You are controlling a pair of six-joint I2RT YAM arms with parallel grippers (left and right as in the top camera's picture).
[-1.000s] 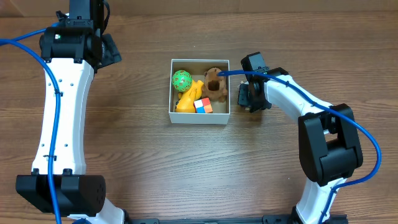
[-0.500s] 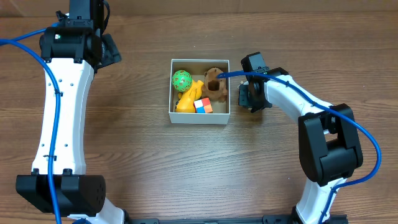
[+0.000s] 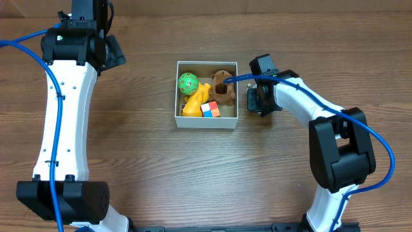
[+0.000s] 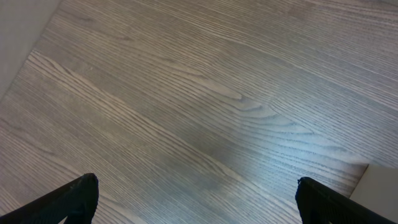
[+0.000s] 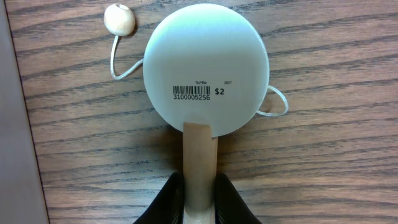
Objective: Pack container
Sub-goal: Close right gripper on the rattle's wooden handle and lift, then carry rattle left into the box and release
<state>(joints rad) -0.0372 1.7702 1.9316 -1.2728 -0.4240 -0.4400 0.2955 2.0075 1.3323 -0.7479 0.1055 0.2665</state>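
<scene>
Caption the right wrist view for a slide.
Right gripper clamps round white paddle toy by its wooden handle, on wooden table.

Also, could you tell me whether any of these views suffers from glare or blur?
Left wrist: a soft pale sheen lies across the wooden table, and the left hand shows its fingertips dark and blurred at the lower corners. Right wrist: sharp, the barcode label on the paddle-ball toy reads clearly. Overhead: evenly lit, no glare on the container.

Overhead cam straight down on whole table (image 3: 148,167), 2 wrist cams close, same wood surface
</scene>
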